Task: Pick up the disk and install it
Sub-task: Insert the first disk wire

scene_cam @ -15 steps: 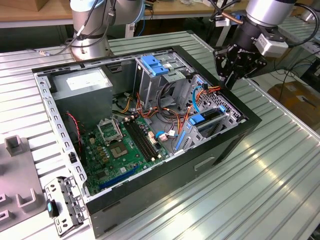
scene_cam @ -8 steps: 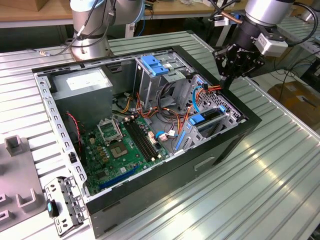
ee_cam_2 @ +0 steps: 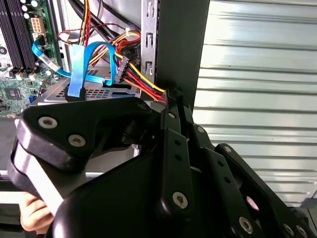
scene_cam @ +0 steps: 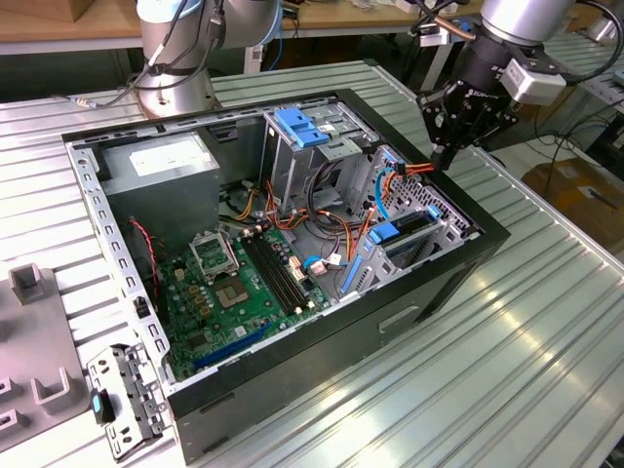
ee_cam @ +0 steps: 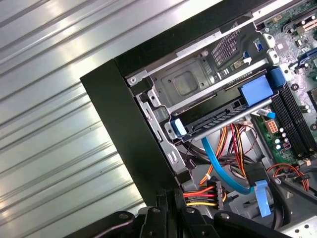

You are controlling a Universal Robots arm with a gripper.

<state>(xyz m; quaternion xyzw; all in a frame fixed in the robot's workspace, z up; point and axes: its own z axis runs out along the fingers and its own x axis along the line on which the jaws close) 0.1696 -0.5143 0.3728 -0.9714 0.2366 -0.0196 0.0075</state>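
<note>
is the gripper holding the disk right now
No, in the exterior view the gripper hangs above the case's edge with no disk in it.

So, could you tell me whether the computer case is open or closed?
Open: the computer case lies with no side panel on, and its motherboard and cables are exposed.

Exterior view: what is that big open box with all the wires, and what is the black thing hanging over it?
The box is an open computer case lying on a ribbed metal table. The green board inside is its main circuit board. The black thing is the end effector, the grabbing part of a robot arm. It hangs over the case's edge, near some coloured wires. The two wrist views come from cameras riding on the arm. The disk, dark with blue rails, sits in a metal bay. The end effector holds some of the coloured wires.
</note>
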